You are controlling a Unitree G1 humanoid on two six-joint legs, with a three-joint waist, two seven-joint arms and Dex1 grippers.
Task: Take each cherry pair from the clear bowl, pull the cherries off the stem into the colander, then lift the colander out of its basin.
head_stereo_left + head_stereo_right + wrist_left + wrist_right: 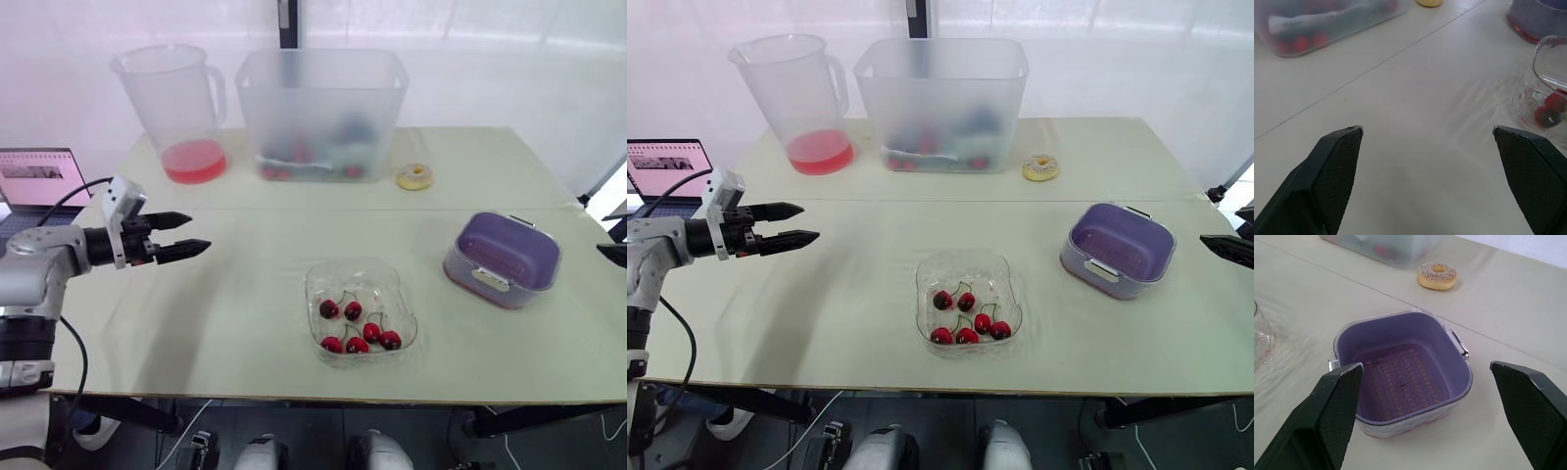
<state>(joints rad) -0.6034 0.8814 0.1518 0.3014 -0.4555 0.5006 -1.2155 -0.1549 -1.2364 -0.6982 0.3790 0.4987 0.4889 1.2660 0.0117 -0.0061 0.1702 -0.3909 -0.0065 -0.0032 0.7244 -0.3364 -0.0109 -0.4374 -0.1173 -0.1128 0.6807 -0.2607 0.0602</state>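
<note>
A clear bowl (323, 279) with several red cherries (353, 311) on stems sits near the table's front, middle. To its right stands the purple colander (505, 250) in its clear basin, with nothing inside it (1400, 377). My left gripper (186, 235) hovers open over the table's left side, well left of the bowl, fingers pointing right. My right gripper (1225, 247) is at the right edge, open, just right of the colander. In the left wrist view the bowl (1547, 73) lies at the right edge, not between the open fingers.
At the back stand a clear pitcher (181, 113) with red liquid and a large frosted bin (321, 113) holding mixed items. A small donut (414, 176) lies right of the bin. A laptop (39, 176) sits off the table's left edge.
</note>
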